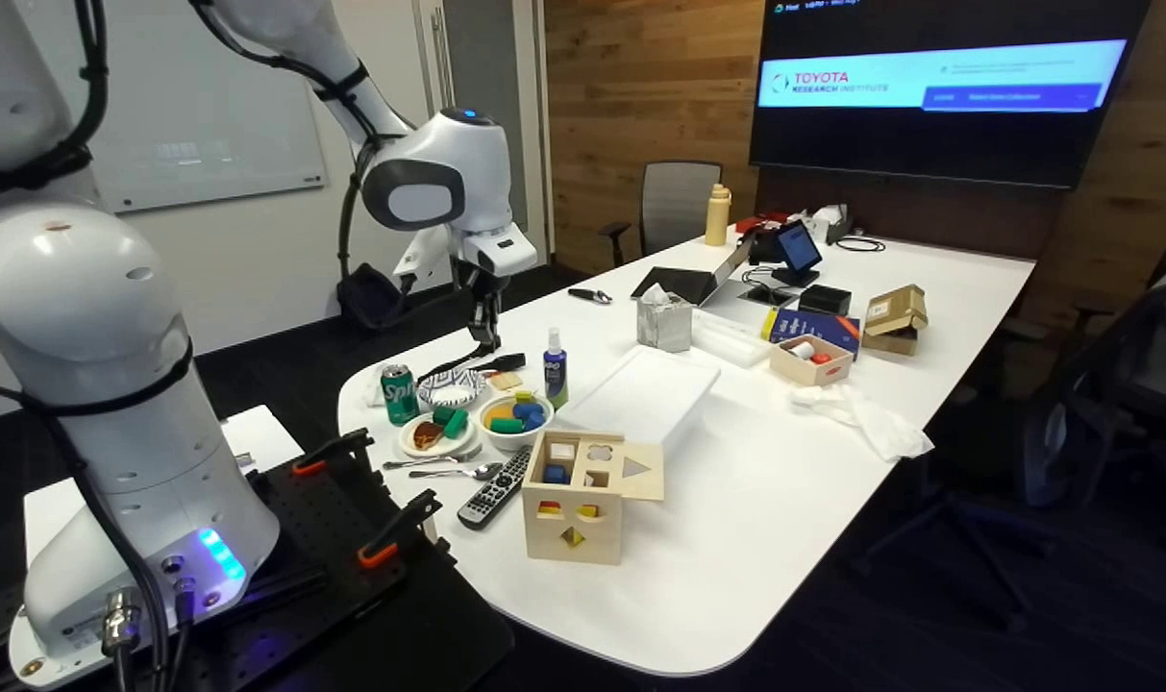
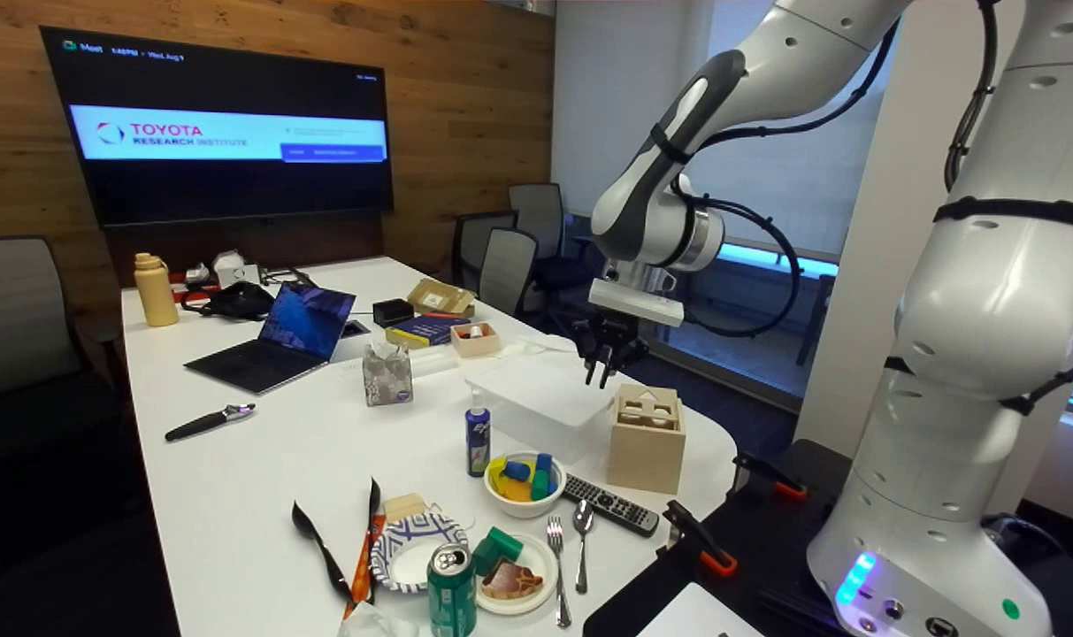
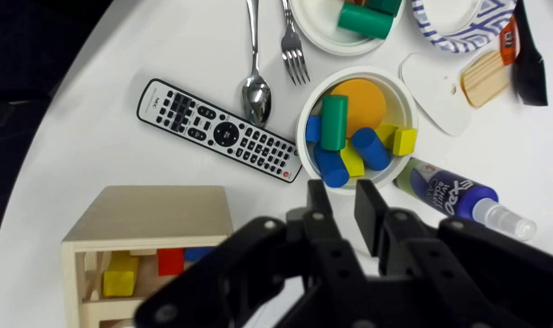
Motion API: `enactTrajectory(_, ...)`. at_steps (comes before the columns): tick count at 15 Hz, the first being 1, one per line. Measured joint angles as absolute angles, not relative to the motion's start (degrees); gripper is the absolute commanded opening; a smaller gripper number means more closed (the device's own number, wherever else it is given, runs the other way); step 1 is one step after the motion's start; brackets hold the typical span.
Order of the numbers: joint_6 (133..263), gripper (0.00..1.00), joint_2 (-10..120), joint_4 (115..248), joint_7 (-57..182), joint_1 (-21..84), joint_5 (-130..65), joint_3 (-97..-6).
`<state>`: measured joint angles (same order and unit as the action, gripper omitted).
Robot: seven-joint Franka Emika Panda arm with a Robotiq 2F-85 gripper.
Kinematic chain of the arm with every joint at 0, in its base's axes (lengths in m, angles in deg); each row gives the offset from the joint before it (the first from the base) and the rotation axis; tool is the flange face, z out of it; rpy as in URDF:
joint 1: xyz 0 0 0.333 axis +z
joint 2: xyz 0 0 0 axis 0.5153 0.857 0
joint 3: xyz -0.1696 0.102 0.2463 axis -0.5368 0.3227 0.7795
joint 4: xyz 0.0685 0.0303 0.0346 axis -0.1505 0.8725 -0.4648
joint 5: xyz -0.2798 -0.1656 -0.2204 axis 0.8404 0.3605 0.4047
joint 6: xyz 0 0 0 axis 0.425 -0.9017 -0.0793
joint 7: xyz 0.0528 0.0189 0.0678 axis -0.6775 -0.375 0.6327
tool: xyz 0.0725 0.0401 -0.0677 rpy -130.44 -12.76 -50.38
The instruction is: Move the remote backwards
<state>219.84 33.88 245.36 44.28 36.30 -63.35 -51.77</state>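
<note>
Remote unheld: the claw, below centre in the wrist view, stands slightly parted, nothing between its fingers. Upper left, close by the bowl, the remote lies flat: likely light, stiff, smooth, best pinched across its middle.

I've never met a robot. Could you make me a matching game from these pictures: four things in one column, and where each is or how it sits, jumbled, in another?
1. Remote
2. Orange disc
3. Laptop
4. End effector (the part that grips)

A. inside the white bowl
B. above the table, holding nothing
C. between the spoon and the wooden box
D. open, screen up

Right pairs: 1-C, 2-A, 3-D, 4-B.
</note>
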Motion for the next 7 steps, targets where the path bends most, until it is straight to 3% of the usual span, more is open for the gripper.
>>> enactTrajectory(5, 209.1, 0.93, 29.6, 244.1, 47.3, 34.4, -63.4, -51.7)
enactTrajectory(7, 206.4, 1.0, 29.1, 243.4, 47.3, 33.9, -62.7, -51.6)
